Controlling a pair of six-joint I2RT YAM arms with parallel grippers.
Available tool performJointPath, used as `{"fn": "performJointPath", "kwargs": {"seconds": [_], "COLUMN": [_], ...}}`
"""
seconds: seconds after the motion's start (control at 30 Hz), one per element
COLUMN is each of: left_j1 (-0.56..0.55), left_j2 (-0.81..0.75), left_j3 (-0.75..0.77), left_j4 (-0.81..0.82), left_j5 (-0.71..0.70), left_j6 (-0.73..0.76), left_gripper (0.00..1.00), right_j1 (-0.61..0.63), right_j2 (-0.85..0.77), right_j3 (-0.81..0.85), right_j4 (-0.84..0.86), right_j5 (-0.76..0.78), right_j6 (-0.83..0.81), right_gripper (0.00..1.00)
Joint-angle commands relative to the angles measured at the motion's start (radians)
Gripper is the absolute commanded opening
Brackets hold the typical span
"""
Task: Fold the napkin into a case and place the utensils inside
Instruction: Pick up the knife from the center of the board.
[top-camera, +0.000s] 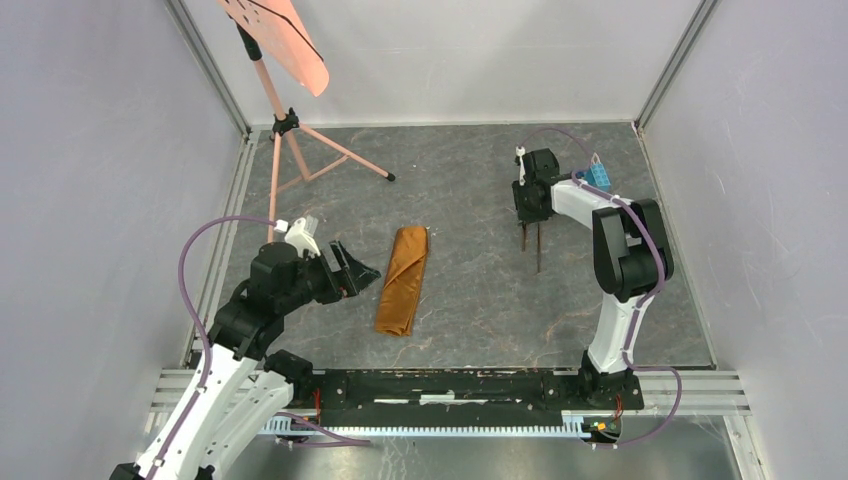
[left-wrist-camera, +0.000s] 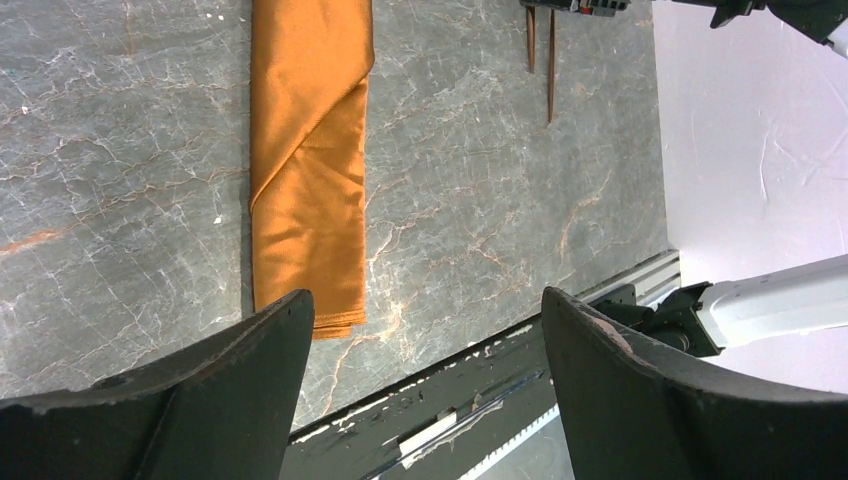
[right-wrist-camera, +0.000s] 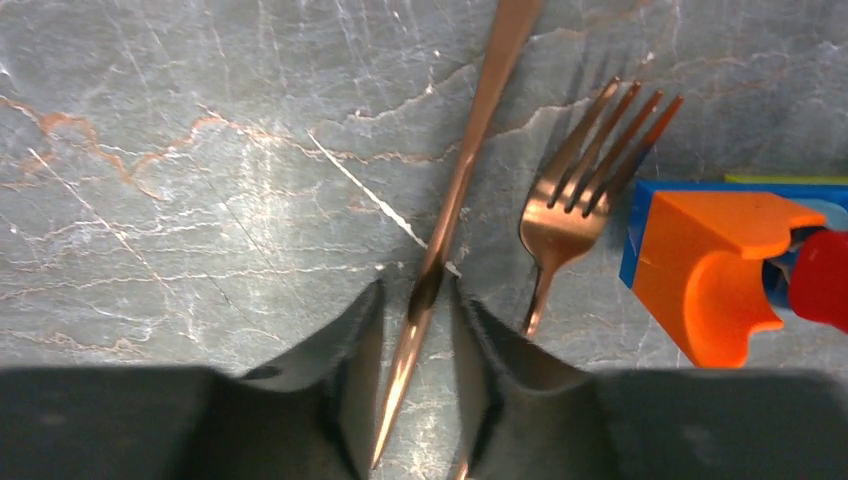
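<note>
The grey marbled table (top-camera: 470, 290) fills the overhead view, walled in on three sides by pale panels. At the upper left of that view a salmon-pink sheet (top-camera: 285, 40) sits on a tripod stand (top-camera: 290, 150) whose legs splay across the table's far corner.

The left arm reaches in from the lower left. The left gripper (top-camera: 355, 268) hangs above the table left of centre with its jaws spread wide and nothing between them. In the left wrist view its two dark fingers (left-wrist-camera: 230, 390) frame the bottom of the picture.

The napkin (top-camera: 402, 280) lies at the centre of the overhead view, folded into a long narrow strip running up and down the frame, just beside the left gripper but apart from it. In the left wrist view a diagonal fold line crosses its upper half.

The right arm bends in from the right edge toward the upper right. A small pile of toy bricks (right-wrist-camera: 700, 270) — blue, orange and red — sits just beside the fork's tines.

The right gripper (right-wrist-camera: 415, 295) is down at the table with its jaws drawn narrow on either side of the knife (right-wrist-camera: 470, 140). Whether they press it or only straddle it I cannot tell. The fork (right-wrist-camera: 575, 200) lies flat just right of the knife, outside the jaws, its handle running down past the right-hand finger (right-wrist-camera: 500, 370).
</note>
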Motion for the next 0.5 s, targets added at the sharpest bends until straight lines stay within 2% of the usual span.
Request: {"fn": "performJointPath", "kwargs": {"seconds": [0.0,0.13,0.23,0.3,0.37,0.47], "left_j1": [-0.002,-0.002,-0.001,-0.001,-0.001,-0.002], "left_j2": [-0.007,0.002,0.012,0.029,0.047,0.065], "left_j3": [0.043,0.041,0.027,0.021,0.017,0.022], "left_j4": [-0.013,-0.013,0.018,0.044,0.066,0.076], "left_j5": [0.011,0.025,0.044,0.062,0.085,0.100], "left_j6": [0.045,0.051,0.047,0.044,0.045,0.057], "left_gripper": [0.90,0.91,0.91,0.91,0.91,0.91], "right_j1": [-0.018,-0.015,-0.002,0.037,0.074,0.115], "right_j2": [0.055,0.096,0.061,0.011,-0.043,-0.102], "right_j3": [0.019,0.091,0.078,0.038,-0.019,-0.071], "right_j4": [0.036,-0.061,-0.088,-0.093,-0.113,-0.126], "right_j5": [-0.139,-0.247,-0.289,-0.289,-0.356,-0.356], "right_j6": [-0.037,-0.153,-0.279,-0.420,-0.568,-0.685], "right_gripper": [0.28,0.16,0.18,0.18,0.19,0.12]}}
